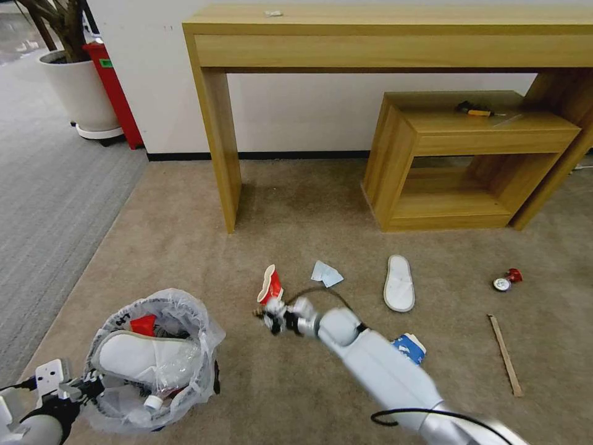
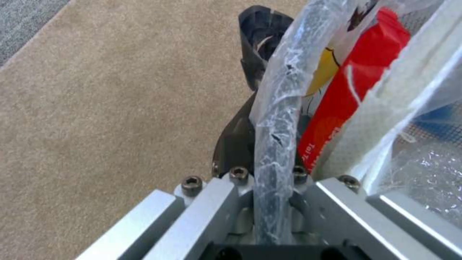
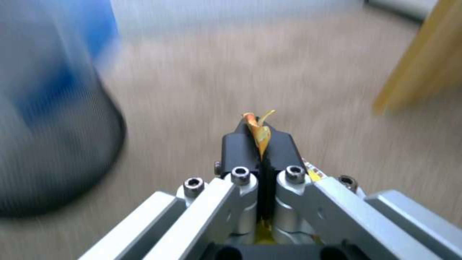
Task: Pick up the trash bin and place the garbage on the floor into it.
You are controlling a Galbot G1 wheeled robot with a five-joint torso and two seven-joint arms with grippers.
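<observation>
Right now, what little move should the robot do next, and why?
Probably swing the right gripper over the trash bin. Its jaws are shut on a yellow wrapper, still beside the bin, which the left gripper holds by the rim.

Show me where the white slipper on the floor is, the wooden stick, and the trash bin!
white slipper [image 1: 399,282]: head view, on its sole's middle.
wooden stick [image 1: 505,355]: head view, midway along it.
trash bin [image 1: 185,309]: head view, on its bag-lined rim.
</observation>
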